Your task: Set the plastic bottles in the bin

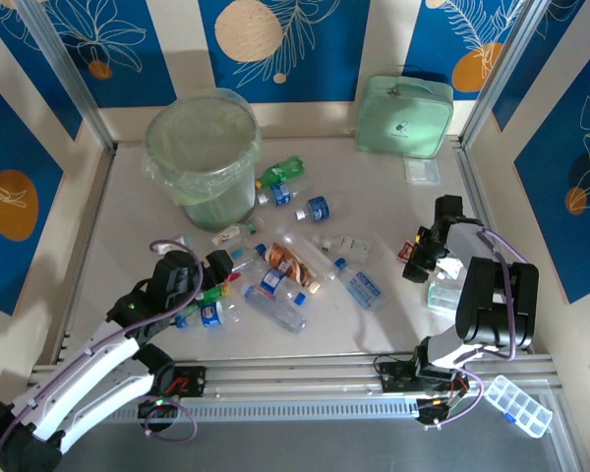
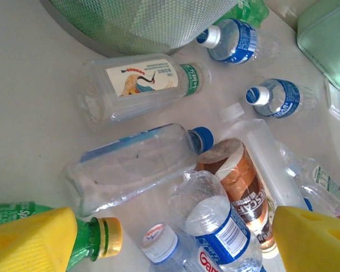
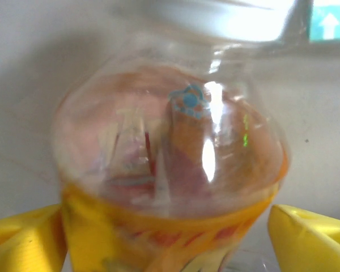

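Observation:
The bin (image 1: 202,147), a round bucket lined with pale green plastic, stands at the back left. Several plastic bottles (image 1: 280,270) lie scattered in front of it. My left gripper (image 1: 216,280) hangs open over their near left end. In the left wrist view my left gripper (image 2: 170,243) has a crushed blue-label bottle (image 2: 221,226) and a white-capped one (image 2: 158,241) between its fingers, untouched. A green bottle with a yellow cap (image 2: 96,238) lies by the left finger. At the right, my right gripper (image 1: 414,260) straddles a clear bottle with a yellow-orange label (image 3: 170,170). Its fingers (image 3: 311,238) stand wide.
A mint green zipped case (image 1: 405,116) leans at the back right wall. A clear compartment box (image 1: 519,405) lies at the near right, off the table. A small clear lid (image 1: 422,170) rests near the case. Metal rails border the table on both sides.

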